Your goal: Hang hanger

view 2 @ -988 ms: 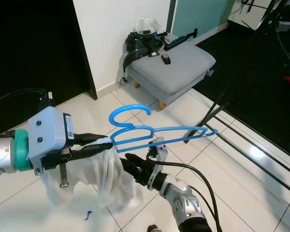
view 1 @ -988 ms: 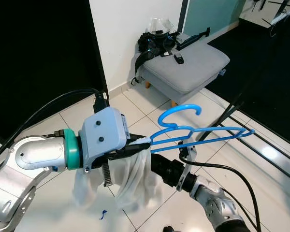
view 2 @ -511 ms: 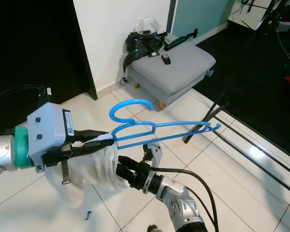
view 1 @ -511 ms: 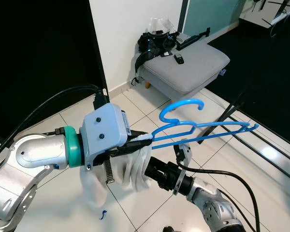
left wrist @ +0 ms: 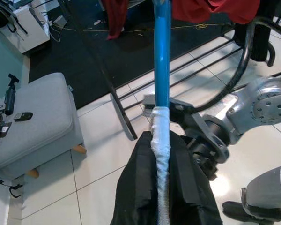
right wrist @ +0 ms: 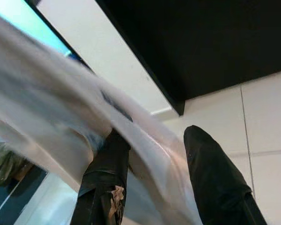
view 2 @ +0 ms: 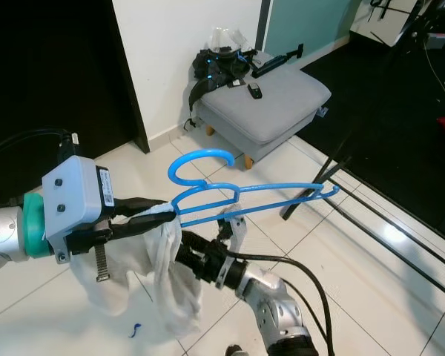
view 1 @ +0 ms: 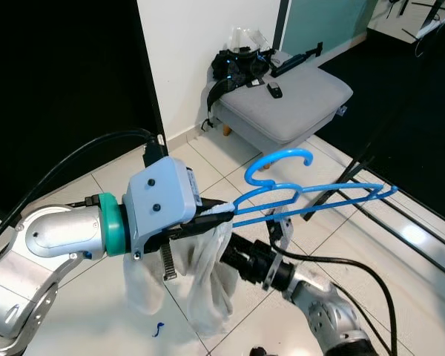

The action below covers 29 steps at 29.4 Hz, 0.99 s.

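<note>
The left hand [left wrist: 163, 187] has its black fingers closed on a blue hanger [left wrist: 162, 51], with a strip of white cloth [left wrist: 160, 154] pinched along the bar. The right arm [left wrist: 243, 112] reaches in just past it, over the white tile floor [left wrist: 98, 154]. A grey footstool [left wrist: 33, 117] stands off to one side. Red cloth [left wrist: 210, 9] hangs farther away.
</note>
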Tool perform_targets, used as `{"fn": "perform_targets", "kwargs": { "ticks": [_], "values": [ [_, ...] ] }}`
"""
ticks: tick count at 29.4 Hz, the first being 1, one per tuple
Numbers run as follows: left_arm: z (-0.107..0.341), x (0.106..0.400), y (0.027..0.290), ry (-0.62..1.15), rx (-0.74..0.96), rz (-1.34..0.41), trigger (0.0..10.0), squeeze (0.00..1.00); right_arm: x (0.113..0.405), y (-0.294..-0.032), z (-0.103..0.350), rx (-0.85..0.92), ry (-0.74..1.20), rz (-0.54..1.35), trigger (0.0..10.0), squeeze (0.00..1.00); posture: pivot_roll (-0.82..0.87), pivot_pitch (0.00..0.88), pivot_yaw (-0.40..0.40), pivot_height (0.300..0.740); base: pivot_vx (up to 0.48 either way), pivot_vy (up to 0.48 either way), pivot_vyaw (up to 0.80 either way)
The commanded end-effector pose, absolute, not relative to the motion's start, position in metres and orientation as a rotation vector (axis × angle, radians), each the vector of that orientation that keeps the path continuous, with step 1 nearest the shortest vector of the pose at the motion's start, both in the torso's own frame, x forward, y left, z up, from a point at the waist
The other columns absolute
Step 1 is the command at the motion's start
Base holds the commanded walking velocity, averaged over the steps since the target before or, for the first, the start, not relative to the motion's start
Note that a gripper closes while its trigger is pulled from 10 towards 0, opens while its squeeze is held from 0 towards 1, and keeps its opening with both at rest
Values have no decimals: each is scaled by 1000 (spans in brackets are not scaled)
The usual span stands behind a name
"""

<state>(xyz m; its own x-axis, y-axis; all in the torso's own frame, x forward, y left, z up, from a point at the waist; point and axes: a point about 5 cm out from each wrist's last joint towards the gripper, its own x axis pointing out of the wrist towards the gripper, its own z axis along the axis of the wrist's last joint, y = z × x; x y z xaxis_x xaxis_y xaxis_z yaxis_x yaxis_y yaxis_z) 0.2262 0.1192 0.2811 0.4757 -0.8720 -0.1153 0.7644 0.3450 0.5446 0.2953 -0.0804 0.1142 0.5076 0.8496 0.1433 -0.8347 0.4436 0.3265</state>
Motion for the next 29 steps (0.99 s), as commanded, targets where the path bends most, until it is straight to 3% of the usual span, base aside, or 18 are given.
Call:
{"fn": "perform_targets", "kwargs": {
  "ticks": [1, 6, 12, 19, 21, 25, 28, 29],
  "values": [
    [281, 225, 116, -220, 582, -1092, 10000, 0, 296, -77, 113, 385, 47, 1033, 10000, 0, -7, 130, 96, 740, 0, 0, 0],
    [283, 225, 115, -228, 577, -1089, 10000, 0, 299, -77, 94, 311, 117, 971, 10000, 0, -2, 131, 94, 740, 0, 0, 0],
    [284, 224, 115, -234, 562, -1084, 10000, 0, 303, -78, 57, 10, 278, 797, 10000, 0, -2, 132, 95, 740, 0, 0, 0],
    [284, 225, 115, -234, 561, -1081, 10000, 0, 312, -84, 60, -56, 254, 692, 10000, 0, -2, 133, 96, 740, 0, 0, 0],
    [284, 225, 115, -233, 562, -1071, 10000, 0, 325, -104, 74, -81, 166, 528, 10000, 0, -2, 131, 94, 740, 0, 0, 0],
    [283, 227, 116, -226, 570, -1055, 10000, 0, 332, -122, 81, -69, 126, 429, 10000, 0, -3, 131, 93, 740, 0, 0, 0],
    [279, 234, 121, -197, 620, -984, 10000, 0, 336, -156, 89, -47, 80, 287, 10000, 0, -10, 132, 94, 740, 0, 0, 0],
    [279, 234, 121, -197, 620, -984, 10000, 0, 336, -156, 89, -47, 80, 287, 10000, 0, -10, 132, 94, 740, 0, 0, 0]
  ]
}}
